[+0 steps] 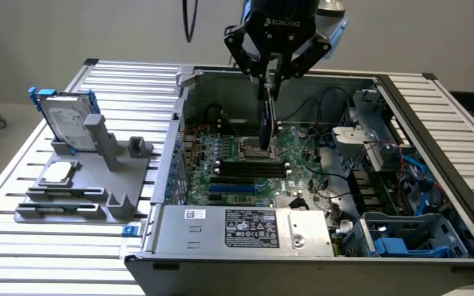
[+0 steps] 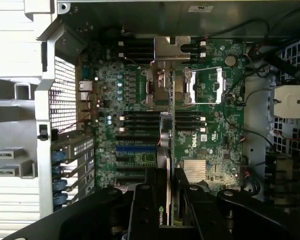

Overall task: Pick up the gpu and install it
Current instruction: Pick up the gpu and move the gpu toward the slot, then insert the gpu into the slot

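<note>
Gripper [image 1: 271, 74] closed on upper edge of gpu [image 1: 266, 120]. Card hangs vertical, edge-on, inside open case [image 1: 178, 117], above motherboard [image 1: 307, 176] near CPU socket [image 2: 190, 87]; contact with board not discernible.

Judgement: keep card plumb, line lower edge over blue slot [image 2: 135, 148], which sits off to one side.

Room: black cables [image 1: 329, 98] near; heatsink [image 2: 202, 170] just beside card.

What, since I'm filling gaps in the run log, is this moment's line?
gripper: shut on gpu | gpu: vertical, over motherboard | case: open
</note>
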Controlling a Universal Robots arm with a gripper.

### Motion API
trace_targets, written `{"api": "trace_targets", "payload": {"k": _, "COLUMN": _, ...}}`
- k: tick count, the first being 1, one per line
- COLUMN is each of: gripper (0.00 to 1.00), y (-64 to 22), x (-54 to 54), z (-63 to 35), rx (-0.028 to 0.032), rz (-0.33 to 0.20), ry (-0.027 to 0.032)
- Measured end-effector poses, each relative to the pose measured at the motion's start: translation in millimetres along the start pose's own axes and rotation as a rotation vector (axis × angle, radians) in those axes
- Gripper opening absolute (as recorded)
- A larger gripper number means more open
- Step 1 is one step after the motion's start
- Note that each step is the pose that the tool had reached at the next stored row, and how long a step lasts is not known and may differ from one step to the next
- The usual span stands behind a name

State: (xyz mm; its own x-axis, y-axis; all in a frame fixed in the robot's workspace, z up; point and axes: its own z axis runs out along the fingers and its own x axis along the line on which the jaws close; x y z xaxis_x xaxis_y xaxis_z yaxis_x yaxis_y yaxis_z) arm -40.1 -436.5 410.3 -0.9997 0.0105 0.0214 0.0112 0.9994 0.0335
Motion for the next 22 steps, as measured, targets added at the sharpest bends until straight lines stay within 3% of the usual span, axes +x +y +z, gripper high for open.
{"api": "trace_targets", "payload": {"k": 2, "gripper": 0.26, "y": 0.0, "x": -2.2, "z": 0.9, "rx": 0.002, "rz": 0.0, "ry": 0.0093}}
{"api": "trace_targets", "payload": {"k": 19, "gripper": 0.26, "y": 0.2, "x": -2.3, "z": 1.3, "rx": 0.002, "rz": 0.001, "ry": 0.0095}}
{"api": "trace_targets", "payload": {"k": 22, "gripper": 0.26, "y": 0.0, "x": -1.7, "z": 4.0, "rx": 0.0018, "rz": -0.037, "ry": 0.0107}}
